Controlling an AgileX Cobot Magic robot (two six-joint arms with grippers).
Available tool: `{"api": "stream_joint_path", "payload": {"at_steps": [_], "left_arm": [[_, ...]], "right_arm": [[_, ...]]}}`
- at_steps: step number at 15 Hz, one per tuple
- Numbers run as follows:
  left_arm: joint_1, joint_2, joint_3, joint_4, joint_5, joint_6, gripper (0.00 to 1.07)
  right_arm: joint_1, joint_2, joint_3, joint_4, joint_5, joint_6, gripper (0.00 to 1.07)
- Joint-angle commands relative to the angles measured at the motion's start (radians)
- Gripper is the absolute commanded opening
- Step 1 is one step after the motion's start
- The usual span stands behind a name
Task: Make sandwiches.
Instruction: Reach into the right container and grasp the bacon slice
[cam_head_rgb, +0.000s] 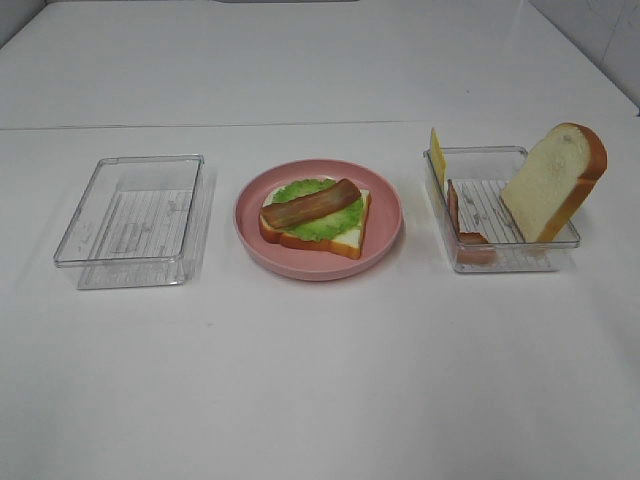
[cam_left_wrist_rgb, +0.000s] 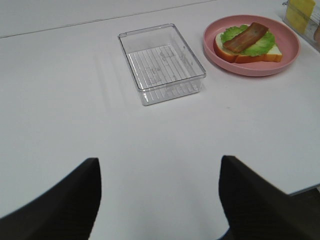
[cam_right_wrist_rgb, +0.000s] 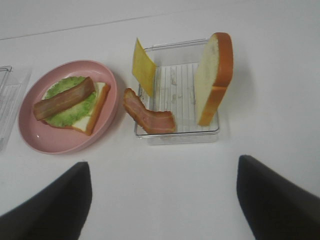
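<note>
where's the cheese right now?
Exterior high view, right side: the cheese stands on edge at the left wall of the right tray, beside the spare bacon; the loose bread leans opposite.

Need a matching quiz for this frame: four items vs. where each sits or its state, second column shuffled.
Items
1. cheese slice
2. upright bread slice
3. flat bacon strip
4. left tray

Place or state
A. holds nothing
B. lying on the lettuce on the pink plate
C. leaning at the right tray's side away from the plate
D. standing on edge at the right tray's plate-side wall

Pairs: 1-D, 2-C, 3-B, 4-A
</note>
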Motion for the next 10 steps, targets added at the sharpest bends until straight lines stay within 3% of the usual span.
{"api": "stream_joint_path", "payload": {"at_steps": [1, 7, 8, 10], "left_arm": [[-0.001, -0.023, 0.002, -0.014, -0.010, 0.001, 0.65], [-0.001, -0.023, 0.002, -0.014, -0.010, 0.001, 0.65], [-0.001, -0.023, 0.002, -0.014, -0.010, 0.001, 0.65], [-0.001, -0.023, 0.002, -0.014, -0.010, 0.001, 0.65]], "right_arm": [[-0.005, 0.288, -0.175, 0.106, 0.071, -0.138, 0.76], [-0.003, 0.621, -0.428, 0.151, 0.256, -0.193, 0.76], [0.006, 0.730, -0.532, 0.151, 0.326, -0.193, 0.76], [0.061, 0.806, -0.591, 0.110, 0.321, -0.182, 0.76]]}}
